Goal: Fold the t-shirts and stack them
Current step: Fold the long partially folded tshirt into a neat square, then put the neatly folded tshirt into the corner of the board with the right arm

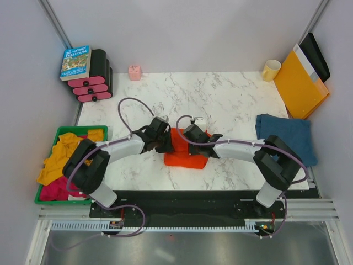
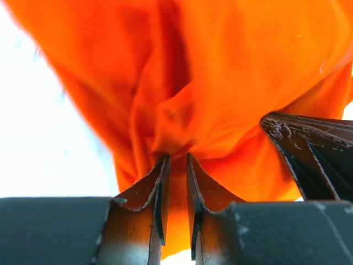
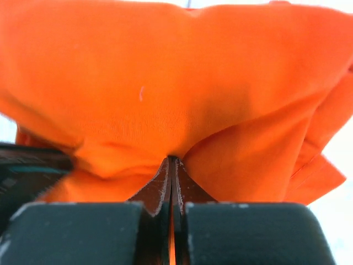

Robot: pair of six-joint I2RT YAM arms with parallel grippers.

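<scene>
The orange-red t-shirt (image 1: 187, 157) lies bunched on the marble table near the front middle. My left gripper (image 1: 165, 144) is at its left side and my right gripper (image 1: 193, 138) is at its top middle, close together. In the left wrist view the left gripper (image 2: 177, 157) is nearly closed, with the orange-red t-shirt (image 2: 220, 83) gathered between the tips. In the right wrist view the right gripper (image 3: 172, 159) is pressed shut on a fold of the orange-red t-shirt (image 3: 165, 83). The denim-blue t-shirt (image 1: 284, 137) lies folded at the right edge.
A green bin (image 1: 83, 130) of yellow and pink clothes stands at the left. A book (image 1: 76, 62) on black-and-pink items stands at the back left, beside a small pink object (image 1: 135, 72). A yellow mug (image 1: 270, 70) and an orange-yellow envelope (image 1: 300, 83) stand at the back right.
</scene>
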